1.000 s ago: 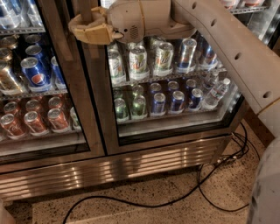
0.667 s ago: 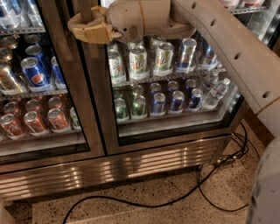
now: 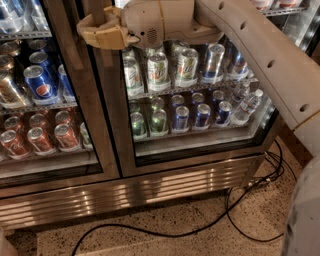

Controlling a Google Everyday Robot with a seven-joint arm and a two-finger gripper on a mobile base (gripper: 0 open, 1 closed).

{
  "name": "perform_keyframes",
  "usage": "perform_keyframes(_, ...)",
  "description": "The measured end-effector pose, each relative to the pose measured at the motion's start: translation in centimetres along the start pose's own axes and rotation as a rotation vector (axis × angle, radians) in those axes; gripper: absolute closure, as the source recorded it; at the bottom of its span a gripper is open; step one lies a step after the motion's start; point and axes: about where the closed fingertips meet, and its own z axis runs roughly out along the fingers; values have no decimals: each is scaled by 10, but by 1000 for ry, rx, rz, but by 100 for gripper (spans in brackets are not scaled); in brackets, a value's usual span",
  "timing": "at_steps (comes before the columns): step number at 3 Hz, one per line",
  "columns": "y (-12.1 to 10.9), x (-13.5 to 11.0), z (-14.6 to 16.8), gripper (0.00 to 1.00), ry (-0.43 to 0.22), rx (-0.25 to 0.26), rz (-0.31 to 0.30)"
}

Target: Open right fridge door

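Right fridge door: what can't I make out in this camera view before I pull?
Camera view:
- Handle: only a short piece shows above the gripper, which sits on it near the door's top left; the top edge cuts off the rest.
- Right fridge door: top cut off by the picture's upper edge; right side hidden behind the arm.

Hardly anything differs from a second ago. The tan plastic claw [image 3: 93, 31] on the white robot arm [image 3: 250, 47] is at the long steel bar handle [image 3: 98, 10], near the top left of the right fridge door [image 3: 114, 130] with its tall glass pane and brushed steel frame. It has drifted leftward by a trace at most. The door shows no visible swing.
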Motion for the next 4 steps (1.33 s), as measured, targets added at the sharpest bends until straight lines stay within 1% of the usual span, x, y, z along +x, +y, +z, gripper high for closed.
perform_keyframes(4, -1, -3, -1, 100, 0, 7, 7)
